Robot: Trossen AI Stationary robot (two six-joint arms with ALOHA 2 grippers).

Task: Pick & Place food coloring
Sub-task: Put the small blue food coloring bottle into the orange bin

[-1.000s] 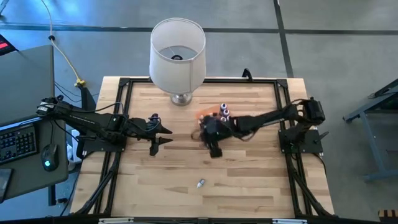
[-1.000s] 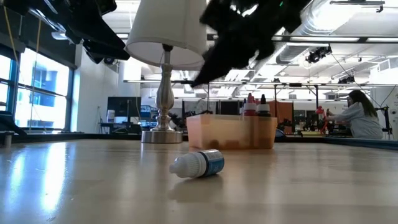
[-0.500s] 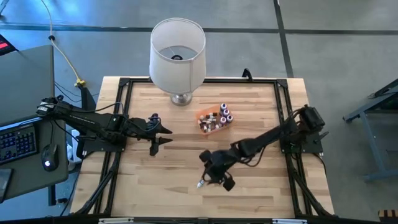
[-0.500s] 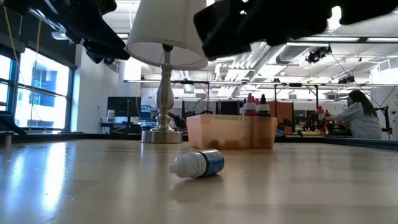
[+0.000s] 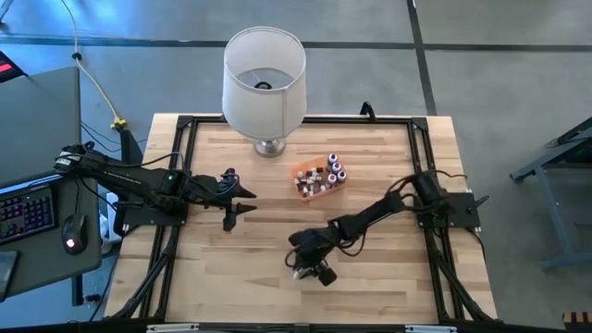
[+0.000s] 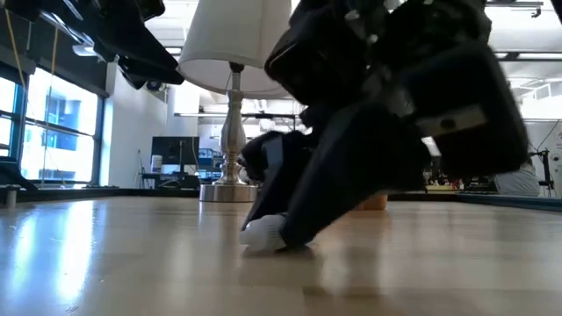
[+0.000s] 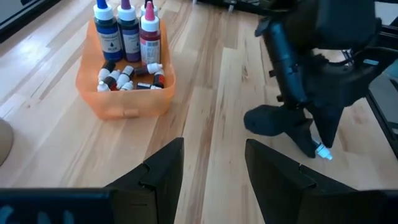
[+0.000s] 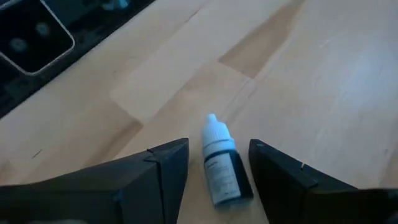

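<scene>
A small dropper bottle with a dark body, blue label and white pointed cap (image 8: pixel 222 165) lies on its side on the wooden table near the front middle. It also shows in the high view (image 5: pixel 298 272), the low view (image 6: pixel 262 233) and the left wrist view (image 7: pixel 322 151). My right gripper (image 8: pixel 219 144) is low over it, open, one finger on each side of the bottle with a gap showing on both sides. My left gripper (image 5: pixel 242 202) waits open at the table's left middle. Several more bottles stand and lie in the orange tray (image 5: pixel 298 173).
A big white lamp (image 5: pixel 265 65) stands at the table's far middle, just behind the orange tray (image 7: pixel 124 109). A black frame runs along the table's edges. Bare wood lies around the lone bottle. A person works in the room beyond the table.
My right gripper has gone from above the orange tray toward the table's near edge and down, until its fingers stand on either side of the lying bottle. The bottle has stayed where it was.
</scene>
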